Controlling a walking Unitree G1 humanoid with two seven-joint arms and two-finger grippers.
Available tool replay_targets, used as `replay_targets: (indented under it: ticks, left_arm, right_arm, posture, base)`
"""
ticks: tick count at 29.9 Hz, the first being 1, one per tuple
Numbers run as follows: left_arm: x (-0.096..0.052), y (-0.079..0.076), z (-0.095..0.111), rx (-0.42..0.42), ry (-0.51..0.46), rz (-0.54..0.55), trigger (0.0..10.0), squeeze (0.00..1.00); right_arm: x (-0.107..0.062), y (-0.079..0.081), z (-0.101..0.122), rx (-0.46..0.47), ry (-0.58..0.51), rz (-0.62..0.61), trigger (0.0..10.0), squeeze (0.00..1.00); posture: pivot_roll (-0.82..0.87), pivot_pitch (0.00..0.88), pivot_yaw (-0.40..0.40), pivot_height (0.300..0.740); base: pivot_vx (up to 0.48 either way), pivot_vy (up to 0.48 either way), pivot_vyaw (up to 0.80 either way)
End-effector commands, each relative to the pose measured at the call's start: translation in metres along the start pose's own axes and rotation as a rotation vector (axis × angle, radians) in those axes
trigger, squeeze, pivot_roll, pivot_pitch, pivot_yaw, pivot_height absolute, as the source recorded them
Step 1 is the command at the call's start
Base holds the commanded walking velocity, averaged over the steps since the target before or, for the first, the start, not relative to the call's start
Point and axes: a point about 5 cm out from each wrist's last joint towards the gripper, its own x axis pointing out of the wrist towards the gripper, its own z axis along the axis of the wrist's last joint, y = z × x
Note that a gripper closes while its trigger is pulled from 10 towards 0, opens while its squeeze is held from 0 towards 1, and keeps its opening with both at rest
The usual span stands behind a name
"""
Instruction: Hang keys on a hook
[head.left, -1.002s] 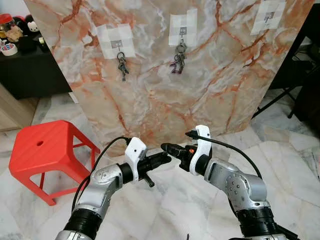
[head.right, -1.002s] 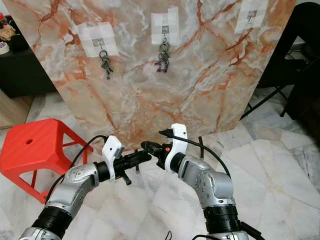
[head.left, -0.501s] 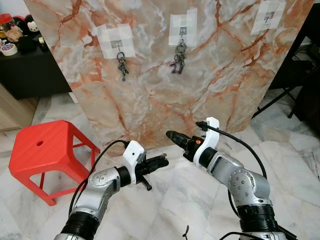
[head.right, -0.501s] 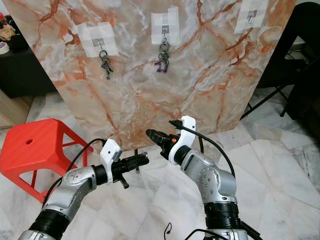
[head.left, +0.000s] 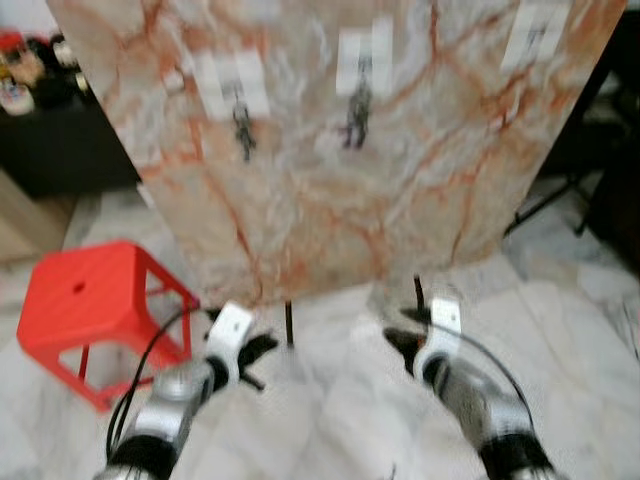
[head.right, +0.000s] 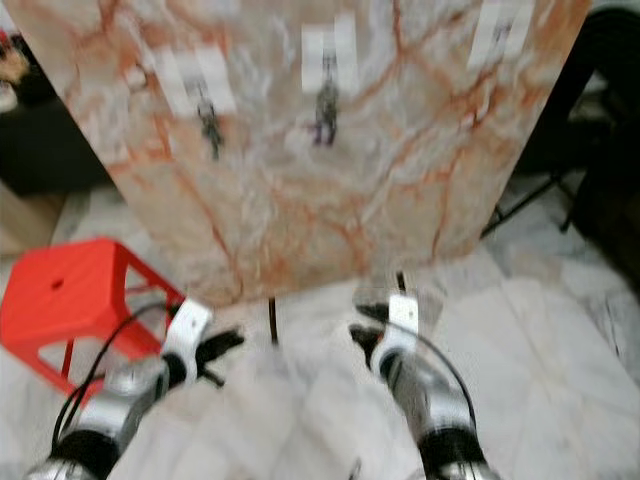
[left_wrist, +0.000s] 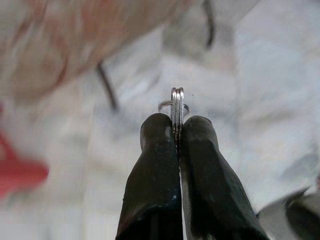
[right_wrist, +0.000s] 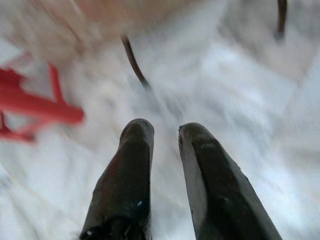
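left hand (left_wrist: 177, 131) pinches a key ring (left_wrist: 176, 102); keys hidden, views blurred.

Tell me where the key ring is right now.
The key ring is pinched edge-on between the tips of the left pincer, low on the robot's left above the marble floor, near the red stool.

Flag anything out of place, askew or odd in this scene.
Nothing is spilled or broken. The marble board leans tilted on thin legs, with keys on its left hook and middle hook, while the right hook looks bare. The left gripper pinches a key ring edge-on; the right gripper is open.
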Motion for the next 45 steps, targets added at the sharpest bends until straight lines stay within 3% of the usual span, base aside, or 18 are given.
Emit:
replay_targets:
  ticks: [1,2,5,7,9,10,12,16,19,23,37,45]
  left_arm:
    - [-0.006,0.003,-0.027,0.009,0.115,0.049,10.0,0.0]
    - [-0.016,0.004,-0.06,-0.048,0.231,0.112,10.0,0.0]
    - [-0.031,0.003,-0.096,-0.066,0.372,0.179,10.0,0.0]
    - [-0.037,0.002,-0.107,-0.074,0.415,0.2,10.0,0.0]
    - [-0.051,-0.001,-0.131,-0.113,0.514,0.253,10.0,0.0]
    - [-0.051,-0.001,-0.131,-0.113,0.514,0.253,10.0,0.0]
    - [-0.06,-0.005,-0.146,-0.183,0.548,0.311,10.0,0.0]
    - [-0.067,-0.01,-0.157,-0.218,0.582,0.347,10.0,0.0]
    - [-0.074,-0.02,-0.17,-0.282,0.617,0.38,10.0,0.0]
    - [-0.074,-0.024,-0.172,-0.312,0.62,0.379,10.0,0.0]
    - [-0.073,-0.031,-0.174,-0.29,0.628,0.366,10.0,0.0]
    - [-0.074,-0.036,-0.178,-0.289,0.638,0.359,10.0,0.0]
  right_arm:
    - [0.001,-0.004,-0.013,-0.023,0.028,-0.026,10.0,0.0]
    - [-0.001,-0.015,-0.04,-0.025,0.086,-0.085,10.0,0.0]
    - [-0.006,-0.025,-0.066,-0.036,0.147,-0.141,10.0,0.0]
    - [-0.007,-0.027,-0.071,-0.036,0.161,-0.152,10.0,0.0]
    - [-0.012,-0.032,-0.087,-0.012,0.206,-0.184,10.0,0.0]
    - [-0.012,-0.032,-0.087,-0.012,0.206,-0.184,10.0,0.0]
    - [-0.015,-0.035,-0.098,-0.021,0.23,-0.2,10.0,0.0]
    - [-0.017,-0.036,-0.105,-0.019,0.244,-0.209,10.0,0.0]
    - [-0.02,-0.037,-0.112,-0.094,0.267,-0.205,10.0,0.0]
    - [-0.02,-0.037,-0.112,-0.129,0.263,-0.207,10.0,0.0]
    - [-0.022,-0.037,-0.119,-0.148,0.292,-0.221,10.0,0.0]
    - [-0.022,-0.037,-0.118,-0.13,0.298,-0.22,10.0,0.0]
  posture:
    - [0.02,0.123,0.023,0.74]
    - [0.02,0.118,0.023,0.74]
    - [0.01,0.106,0.021,0.74]
    - [0.01,0.097,0.017,0.74]
    - [0.01,0.089,0.009,0.74]
    - [0.01,0.089,0.009,0.74]
    - [0.02,0.076,-0.002,0.74]
    - [0.02,0.063,-0.008,0.74]
    - [0.01,0.041,-0.007,0.74]
    - [0.01,0.032,-0.005,0.74]
    - [0.0,0.0,0.005,0.74]
    - [0.0,0.0,0.002,0.74]
  base:
    - [0.0,0.0,0.0]
    - [0.0,0.0,0.0]
    - [0.0,0.0,0.0]
    - [0.0,0.0,0.0]
    - [0.0,0.0,0.0]
    - [0.0,0.0,0.0]
    - [0.0,0.0,0.0]
    - [0.0,0.0,0.0]
    - [0.0,0.0,0.0]
    - [0.0,0.0,0.14]
    - [0.0,0.0,0.78]
    - [0.071,0.0,0.0]
